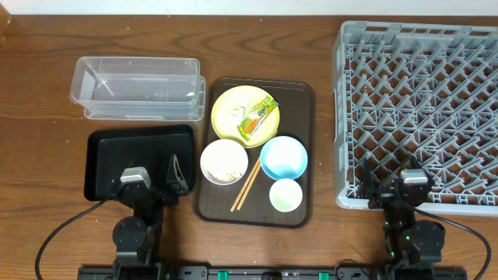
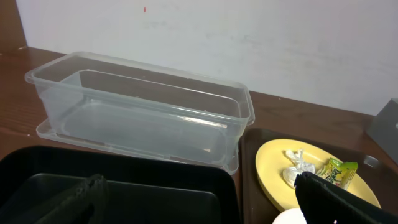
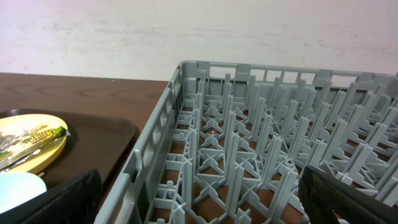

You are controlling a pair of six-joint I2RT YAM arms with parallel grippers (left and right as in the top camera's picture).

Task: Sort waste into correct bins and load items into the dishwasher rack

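Wooden tabletop carries it all; my left hand hangs wide open and empty over the black tray, my right hand likewise gaping and empty at the near edge of the rack; wrapper and tissue lie on the plate, rice in the white bowl; I judge the flat wrapper may skid when pinched, nudging the tissue off, and the chopsticks beside that bowl could roll.

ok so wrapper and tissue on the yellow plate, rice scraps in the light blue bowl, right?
No: the rice scraps are in the white bowl; the light blue bowl looks empty. The wrapper and tissue are on the yellow plate, per the overhead view.
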